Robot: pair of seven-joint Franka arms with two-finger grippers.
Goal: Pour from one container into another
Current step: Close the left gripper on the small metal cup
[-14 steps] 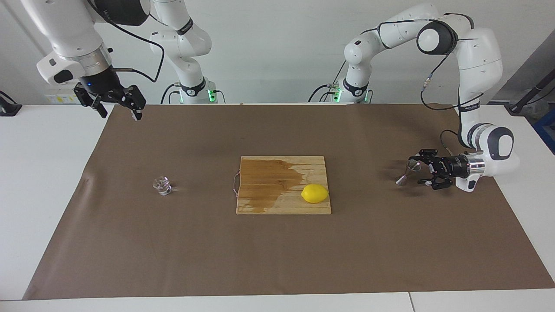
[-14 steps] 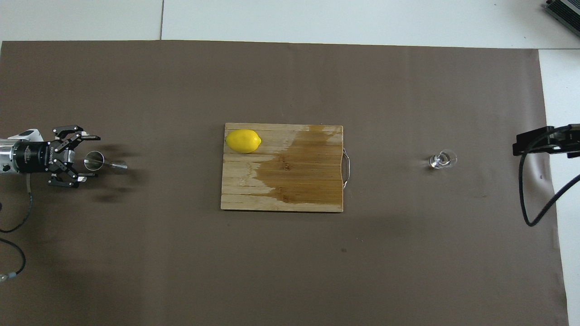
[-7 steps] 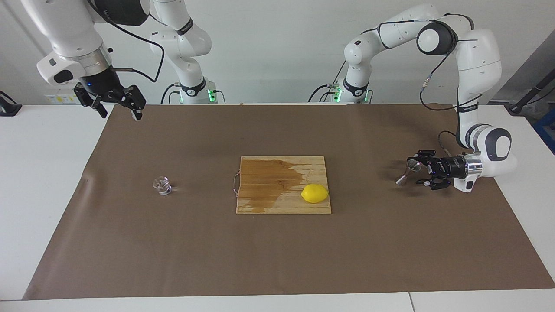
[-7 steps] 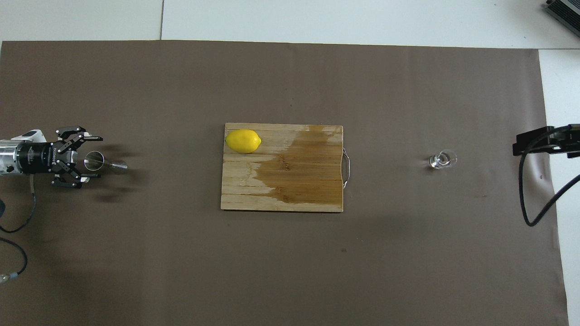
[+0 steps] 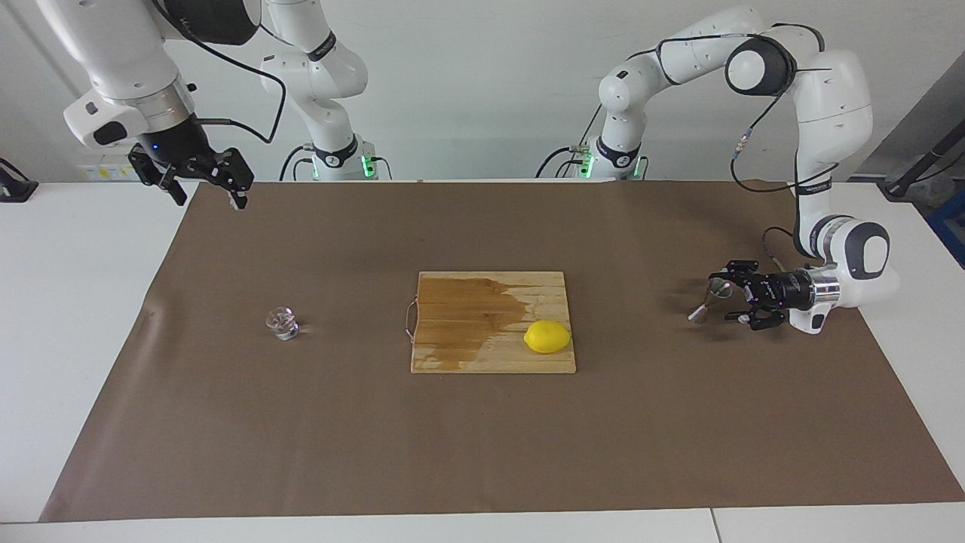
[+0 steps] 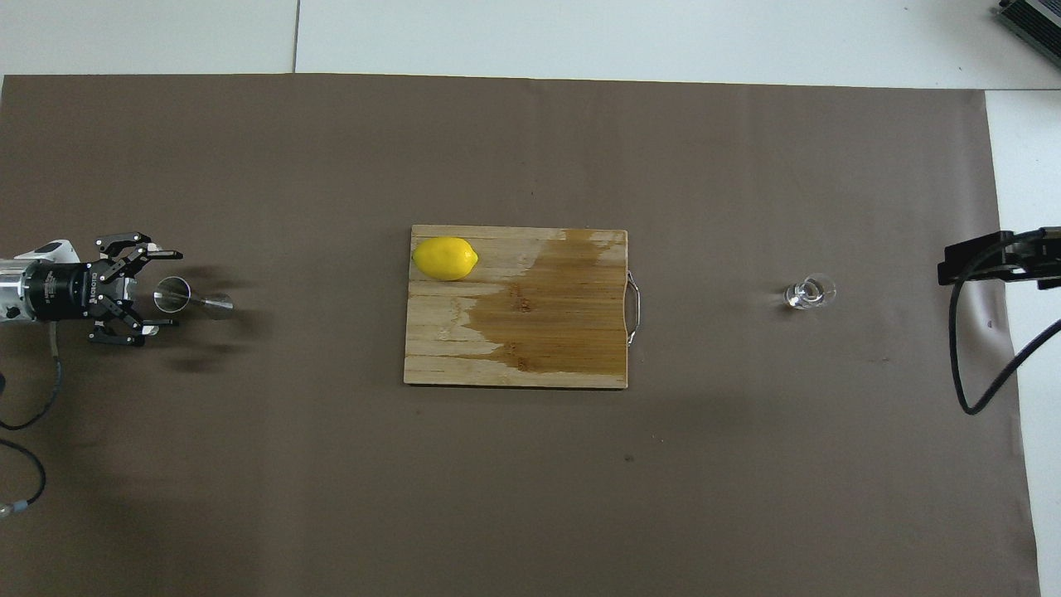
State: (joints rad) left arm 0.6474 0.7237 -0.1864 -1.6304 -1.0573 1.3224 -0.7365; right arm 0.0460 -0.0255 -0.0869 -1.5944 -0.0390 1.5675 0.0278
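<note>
Brown sheet over the table: matt, paper-like, a few creases at the edge. Bare tabletop around it: white, smooth, satin finish. Cutting board: slatted wood, partly darkened by a wet-looking stain, thin metal wire handle at one end. Lemon: yellow, slightly glossy peel. Glass cup: clear glass, bright glints. Jigger: polished steel, mirror-like. Left gripper and right gripper: black matt metal or plastic links. Arm shells: glossy white plastic, brushed metal wrist rings.
</note>
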